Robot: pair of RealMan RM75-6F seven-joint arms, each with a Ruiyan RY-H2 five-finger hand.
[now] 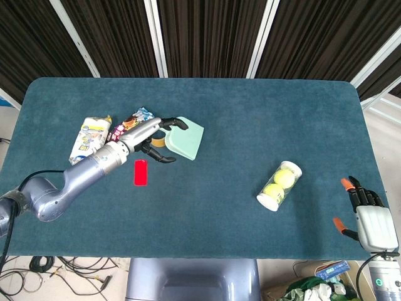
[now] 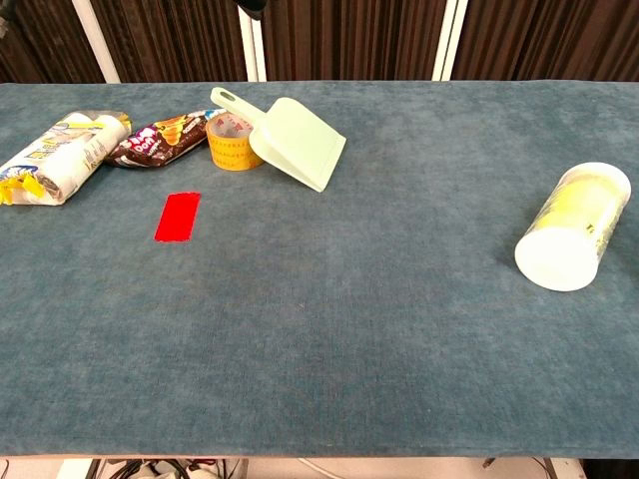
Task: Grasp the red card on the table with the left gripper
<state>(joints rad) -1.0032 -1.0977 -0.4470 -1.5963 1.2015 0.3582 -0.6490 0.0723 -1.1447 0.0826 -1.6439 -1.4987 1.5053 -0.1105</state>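
Fingers of my left hand (image 1: 152,135) hang spread and empty above the tape roll (image 2: 233,141) and scoop (image 2: 300,141), beyond the red card (image 1: 141,172) lying flat on the table (image 1: 250,113); I risk nudging that clutter, or scraping at a card too thin to lift.

A table (image 1: 207,207) covered in dark teal cloth carries everything. At its left side lie a red card (image 1: 141,172), a white snack bag (image 1: 89,137), a dark candy packet (image 2: 160,141), a roll of yellow tape (image 2: 233,142) and a pale green scoop (image 2: 300,142). Well apart to the right, a tube of tennis balls (image 1: 279,185) lies on its side.
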